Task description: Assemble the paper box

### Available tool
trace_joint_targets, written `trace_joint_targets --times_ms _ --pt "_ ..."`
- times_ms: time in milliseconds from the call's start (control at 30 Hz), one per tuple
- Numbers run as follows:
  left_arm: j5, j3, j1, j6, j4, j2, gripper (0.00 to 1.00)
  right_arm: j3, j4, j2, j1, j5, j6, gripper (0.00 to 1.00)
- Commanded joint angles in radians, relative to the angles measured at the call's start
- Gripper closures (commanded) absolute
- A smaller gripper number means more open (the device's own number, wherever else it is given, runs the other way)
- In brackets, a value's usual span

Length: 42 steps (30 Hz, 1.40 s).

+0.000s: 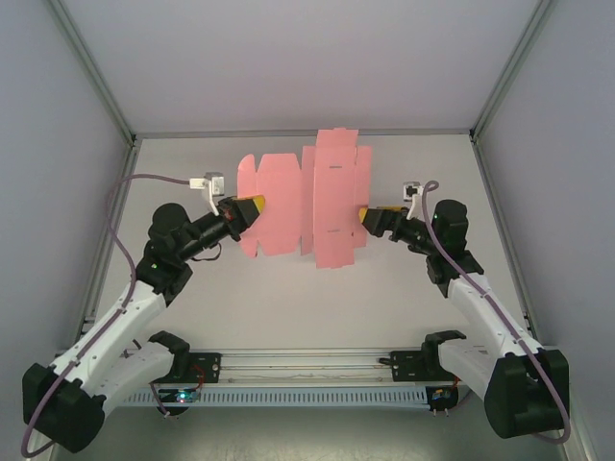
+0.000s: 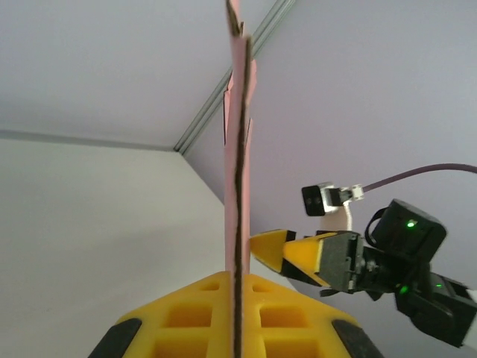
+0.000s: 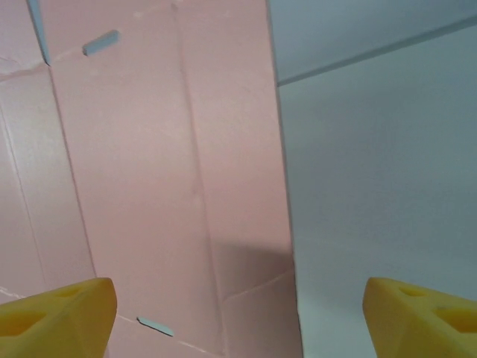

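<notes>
Your left pincer (image 1: 250,212) is clenched on the left margin of the paper box (image 1: 307,197). The box is a flat die-cut sheet of thin, matt pink card with scored fold lines, notched flaps and small slots, and it is held over the pale counter (image 1: 288,307).

The left wrist view gives you what the overhead cannot. There the paper box (image 2: 237,164) stands edge-on, a thin dark line pinched between the yellow, pocketed fingers (image 2: 186,317).

Your right pincer (image 1: 362,219) stands at the sheet's right margin. Its own wrist view shows the yellow fingertips (image 3: 59,317) released and set wide. The right edge of the paper box (image 3: 164,164) lies between them, and contact with either cannot be confirmed.
</notes>
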Motion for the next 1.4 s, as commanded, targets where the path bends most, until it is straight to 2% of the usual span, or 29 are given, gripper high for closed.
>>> trace_joint_targets --times_ms 0,100,300,367,400,500,567,667,767,800,867,933,967,1100,1167,1267,1367 --pt "0.036 0.0 -0.017 -0.024 0.043 -0.051 1.0 -0.035 0.137 0.02 -0.009 -0.116 0.055 0.17" --pt "0.04 0.013 -0.021 -0.02 0.021 -0.076 1.0 -0.032 0.169 0.035 -0.008 -0.146 0.081 0.25" --pt "0.023 0.011 -0.024 -0.01 0.0 -0.092 1.0 -0.047 0.255 0.007 -0.009 -0.192 0.101 0.52" --pt "0.015 0.006 -0.024 -0.012 0.0 -0.092 1.0 -0.053 0.255 -0.008 -0.009 -0.192 0.098 0.71" --pt "0.015 0.004 -0.023 -0.011 0.002 -0.093 1.0 -0.054 0.26 -0.013 -0.01 -0.203 0.1 0.76" --pt "-0.016 0.002 -0.024 -0.002 -0.017 -0.098 1.0 -0.061 0.264 -0.026 -0.009 -0.215 0.103 0.79" --pt "-0.05 0.004 -0.024 0.006 -0.046 -0.103 1.0 -0.065 0.255 -0.039 -0.009 -0.204 0.089 0.89" --pt "-0.073 0.006 -0.024 0.022 -0.086 -0.105 1.0 -0.067 0.256 -0.047 -0.009 -0.211 0.074 1.0" --pt "-0.094 0.002 -0.024 0.028 -0.122 -0.105 1.0 -0.067 0.25 -0.055 -0.009 -0.211 0.044 1.0" --pt "-0.117 0.003 -0.024 0.029 -0.153 -0.109 0.93 -0.065 0.238 -0.058 -0.009 -0.209 0.027 1.0" --pt "-0.183 0.006 -0.023 0.038 -0.238 -0.119 0.48 -0.057 0.197 -0.066 -0.008 -0.2 -0.023 1.0" --pt "-0.294 0.014 -0.023 0.049 -0.369 -0.137 0.03 -0.044 0.112 -0.079 -0.004 -0.184 -0.112 1.0" --pt "-0.358 0.018 -0.024 0.053 -0.444 -0.144 0.0 -0.039 0.068 -0.086 0.0 -0.164 -0.144 1.0" --pt "-0.707 0.068 -0.024 0.033 -0.792 -0.157 0.0 -0.035 -0.055 -0.106 0.028 -0.108 -0.252 1.0" --pt "-0.829 0.097 -0.024 0.013 -0.922 -0.143 0.0 -0.026 -0.14 -0.103 0.053 -0.062 -0.31 1.0" --pt "-0.875 0.116 -0.024 0.006 -1.001 -0.122 0.0 -0.013 -0.229 -0.076 0.093 -0.03 -0.383 1.0" --pt "-0.803 0.105 -0.024 0.028 -0.959 -0.111 0.0 0.033 -0.344 -0.015 0.14 0.033 -0.485 1.0"
